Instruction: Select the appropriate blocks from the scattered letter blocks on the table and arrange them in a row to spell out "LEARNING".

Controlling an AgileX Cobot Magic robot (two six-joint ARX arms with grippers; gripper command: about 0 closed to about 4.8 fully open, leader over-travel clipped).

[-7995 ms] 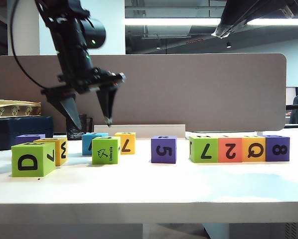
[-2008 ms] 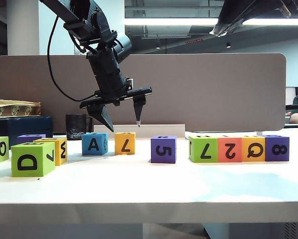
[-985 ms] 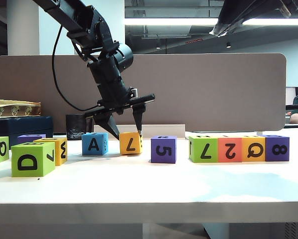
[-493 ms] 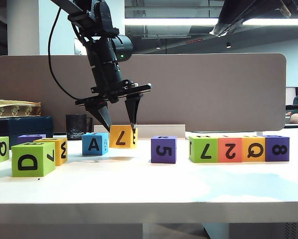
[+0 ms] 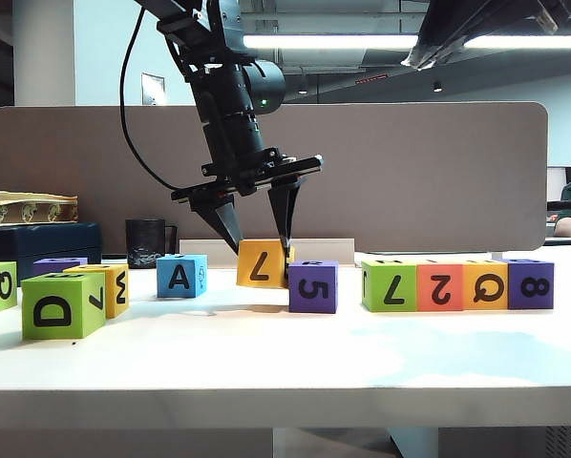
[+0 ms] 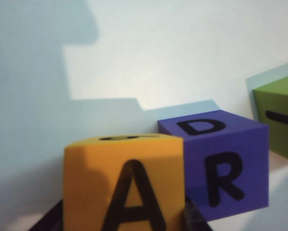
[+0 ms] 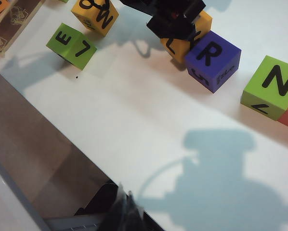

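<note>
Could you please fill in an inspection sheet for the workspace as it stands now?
Surface: white table, bare at the front.
Job's things: yellow-orange block held beside the purple block; a row of four blocks to the right; blue A block and green D block to the left.
Clutter: black mug, dark box at far left.
Grippers: left gripper shut on the yellow-orange block; right gripper raised over the table's front edge, jaws unclear.
Cables: black cable looping from the left arm.
Surroundings: grey-brown partition panel, ceiling lights.
</note>
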